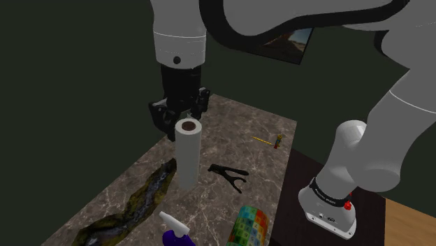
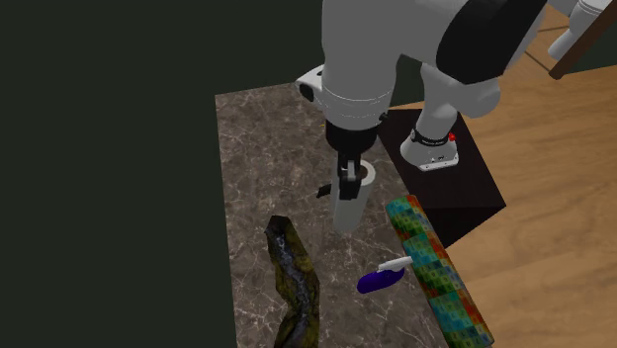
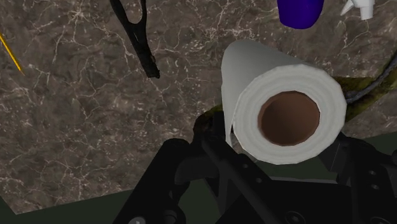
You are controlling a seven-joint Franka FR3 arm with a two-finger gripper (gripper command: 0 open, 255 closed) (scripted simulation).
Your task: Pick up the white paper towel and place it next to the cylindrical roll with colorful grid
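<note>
The white paper towel roll (image 1: 188, 157) (image 2: 348, 203) stands upright on the marble table (image 1: 241, 122), its brown core (image 3: 289, 118) facing the hand. My black gripper (image 1: 183, 112) (image 2: 348, 176) (image 3: 280, 139) hangs at the level of the roll's top. It is open, with one finger on each side of the top rim, and I cannot tell whether they touch it. The cylindrical roll with the colourful grid (image 1: 248, 227) (image 2: 440, 272) lies on its side near the table's edge, toward the stand side of the towel.
A purple spray bottle (image 1: 175, 236) (image 2: 381, 280) (image 3: 299, 9) lies beside the grid roll. A long dark mossy piece (image 1: 140, 203) (image 2: 294, 277) stretches past the towel's base. A black forked tool (image 1: 229, 173) (image 3: 137, 35) and a small yellow item (image 1: 269, 140) lie on the table.
</note>
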